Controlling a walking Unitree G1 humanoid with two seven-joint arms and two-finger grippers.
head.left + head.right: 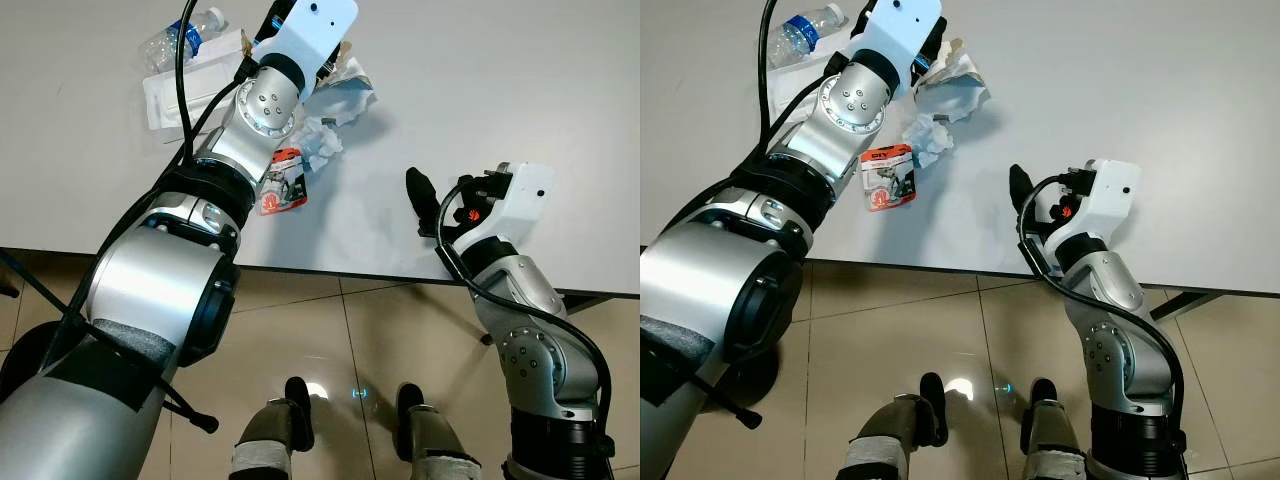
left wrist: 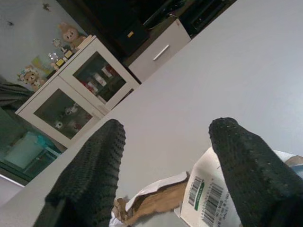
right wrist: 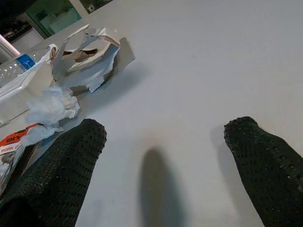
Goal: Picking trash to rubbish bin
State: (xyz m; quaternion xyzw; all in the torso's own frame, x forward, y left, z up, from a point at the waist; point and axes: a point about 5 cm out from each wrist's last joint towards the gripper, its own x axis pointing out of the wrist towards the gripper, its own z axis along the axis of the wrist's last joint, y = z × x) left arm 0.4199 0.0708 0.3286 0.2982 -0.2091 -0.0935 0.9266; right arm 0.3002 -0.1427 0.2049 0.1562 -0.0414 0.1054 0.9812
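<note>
1 bottle (image 1: 800, 30), 1 torn carton (image 1: 952, 85), 1 tissue wad (image 1: 930, 138), 1 red packet (image 1: 887, 176), 1 tray (image 1: 175, 95).

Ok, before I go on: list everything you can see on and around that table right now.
Table: 1, white, ahead.
Plastic bottle: 1, clear, blue label, far left.
Flat tray: 1, white, beside bottle.
Torn paper bag: 1, white and brown, under left gripper.
Crumpled tissue: 1, white, near bag.
Red packet: 1, near table edge.
Cabinet: 1, white, glass doors, background.
Left gripper: open, above bag.
Right gripper: open, over bare table.
</note>
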